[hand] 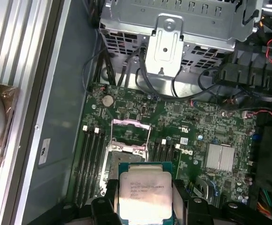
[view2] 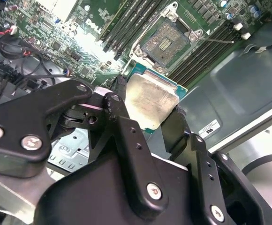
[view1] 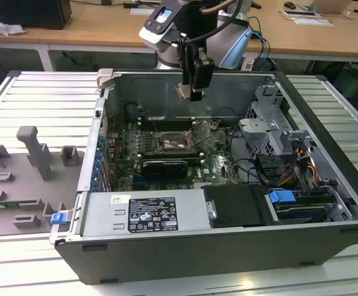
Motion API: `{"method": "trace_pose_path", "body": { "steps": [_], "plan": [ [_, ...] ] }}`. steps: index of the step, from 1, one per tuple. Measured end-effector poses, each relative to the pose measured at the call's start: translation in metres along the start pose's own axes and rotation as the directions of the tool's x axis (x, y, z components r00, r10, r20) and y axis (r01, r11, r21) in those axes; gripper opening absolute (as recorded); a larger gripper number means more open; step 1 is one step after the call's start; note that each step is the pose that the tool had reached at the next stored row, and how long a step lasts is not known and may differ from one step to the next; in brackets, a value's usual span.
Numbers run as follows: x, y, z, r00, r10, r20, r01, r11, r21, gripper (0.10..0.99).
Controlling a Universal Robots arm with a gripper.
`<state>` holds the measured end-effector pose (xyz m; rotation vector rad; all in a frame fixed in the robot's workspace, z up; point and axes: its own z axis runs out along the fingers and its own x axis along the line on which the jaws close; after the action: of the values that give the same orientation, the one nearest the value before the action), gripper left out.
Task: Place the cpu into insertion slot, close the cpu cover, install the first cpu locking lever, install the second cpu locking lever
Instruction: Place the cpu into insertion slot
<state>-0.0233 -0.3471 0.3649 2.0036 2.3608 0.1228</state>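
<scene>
Item: open computer case (view1: 228, 246), laid on its side on a ribbed, silver-grey metal tabletop (view1: 31, 98) of long parallel slats. A grey moulded fixture tray (view1: 24, 166) was set on the same tabletop at the exterior view's left, just beside the case. A second, wooden tabletop (view1: 327, 37) was recorded behind, carrying papers and small devices. Inside the case a green circuit board (view1: 216, 160) was seen, with a metal drive cage (view1: 271, 132) toward the exterior view's right and a labelled power supply (view1: 142, 213) along the near wall. The tool (view1: 188, 91) was held over the case, well above the board, and was found clamped on the cpu (view1: 182, 92) by two opposite edges. In both wrist views the cpu (view2: 150, 98) (hand: 144, 187) was shown between the black fingers (view2: 119, 91), metal top toward the first wrist camera, clear of the board. The insertion slot (hand: 126, 157) (view2: 166, 42) was noted uncovered beneath it, flanked by long black memory slots (hand: 91, 159), with the cpu cover (hand: 131, 123) swung up and open at the slot's edge toward the drive cage.
</scene>
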Motion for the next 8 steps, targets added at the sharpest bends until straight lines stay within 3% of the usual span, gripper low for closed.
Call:
{"method": "trace_pose_path", "body": {
  "steps": [8],
  "plan": [
    [0.0000,-0.0001,0.0008,0.9980,0.063,0.0055,-0.063,0.9980,-0.001,0.541]
  ]
}}
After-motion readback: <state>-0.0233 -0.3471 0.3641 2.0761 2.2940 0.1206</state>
